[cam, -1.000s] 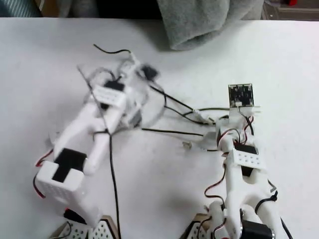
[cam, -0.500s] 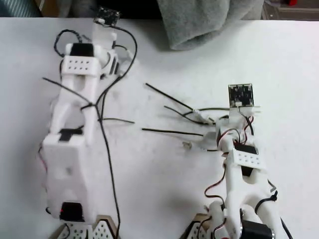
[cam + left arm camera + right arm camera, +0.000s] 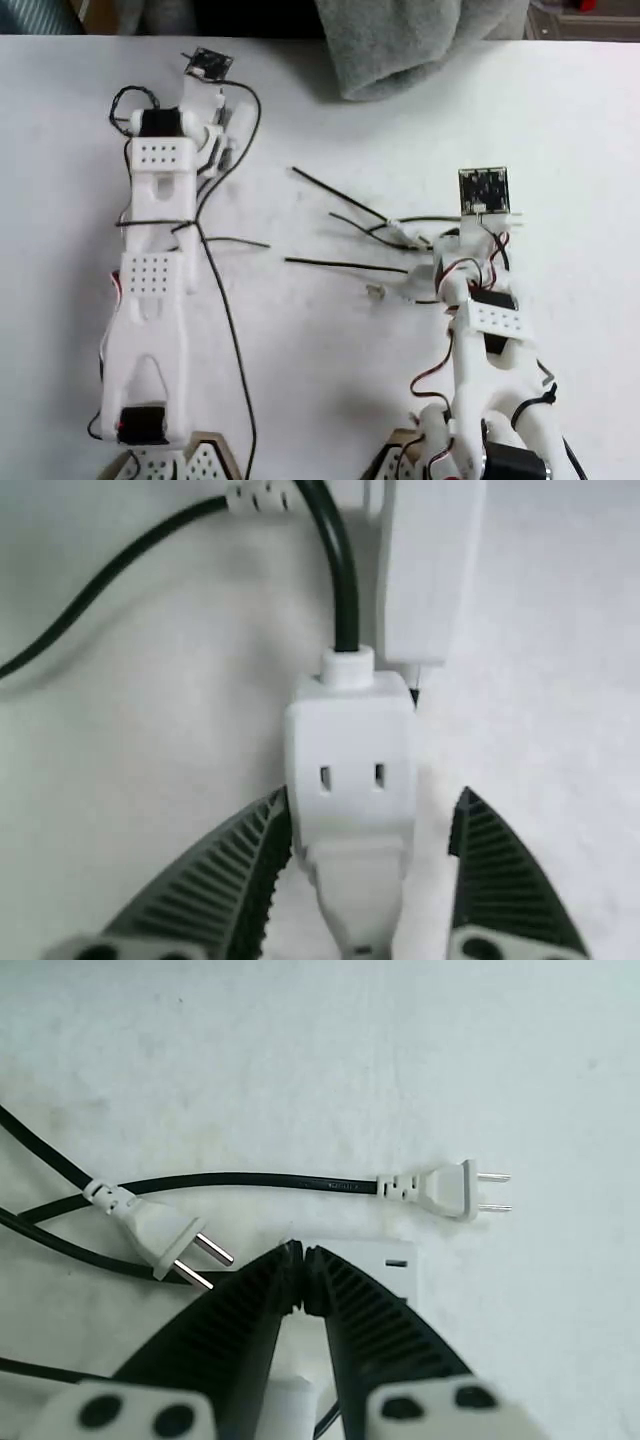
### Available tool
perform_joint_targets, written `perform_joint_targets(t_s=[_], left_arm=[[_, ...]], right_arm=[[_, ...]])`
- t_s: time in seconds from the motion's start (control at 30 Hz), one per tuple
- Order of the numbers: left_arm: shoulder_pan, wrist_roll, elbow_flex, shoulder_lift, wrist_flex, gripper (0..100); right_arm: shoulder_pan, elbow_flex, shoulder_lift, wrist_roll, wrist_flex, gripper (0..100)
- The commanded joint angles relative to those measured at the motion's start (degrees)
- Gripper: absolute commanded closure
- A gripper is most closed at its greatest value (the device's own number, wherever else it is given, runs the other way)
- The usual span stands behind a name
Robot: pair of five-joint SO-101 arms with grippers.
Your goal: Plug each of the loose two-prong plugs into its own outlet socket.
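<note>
Left wrist view: left end effector (image 3: 372, 800) spread astride the white outlet socket (image 3: 350, 742) on the table (image 3: 545, 680); light, rigid, probably slick plastic, best pinched on flat sides, black cord (image 3: 340, 570) may tug.

Grey cloth (image 3: 400, 45) on white table (image 3: 560, 120)

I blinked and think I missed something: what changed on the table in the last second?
The left arm moved forward and slightly left over the table and straightened; its open gripper now has a socket between the fingers. The right gripper, shut, and the two plugs near it stayed put.
</note>
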Motion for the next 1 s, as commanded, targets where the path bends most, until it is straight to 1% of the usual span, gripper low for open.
perform_joint_targets(t_s=[0.0,0.2,0.37,0.43,0.57,0.77,0.8,0.83,0.97], left_arm=[[-1.9,-0.7,-2.6,-7.3,4.1,72],[-8.8,-0.9,-2.6,-19.2,8.0,72],[-17.4,-1.3,-2.1,-27.1,8.9,72],[-20.6,-2.9,-1.4,-28.9,9.0,72],[-26.7,-4.3,3.5,-31.7,9.0,72],[-32.5,-6.1,18.2,-36.4,9.1,72],[-32.9,-7.6,21.6,-37.5,9.1,72],[-33.0,-10.8,25.2,-38.9,9.1,72],[-33.3,-29.8,42.1,-46.2,9.1,72]], right_arm=[[-0.7,-0.3,-1.9,0.6,-1.1,97.8],[-0.7,-0.3,-1.9,0.6,-1.0,97.8],[-0.7,-0.3,-1.9,0.6,-1.0,97.8],[-0.7,-0.3,-1.9,0.6,-1.0,97.8],[-0.7,-0.3,-1.9,0.6,-1.0,97.8],[-1.1,-0.4,-0.8,0.6,-1.1,97.8],[-1.6,-0.6,-0.1,0.6,-1.1,97.8],[-1.9,-0.7,0.4,0.7,-1.1,97.8],[-1.7,-1.8,2.1,0.7,-1.1,97.8]])
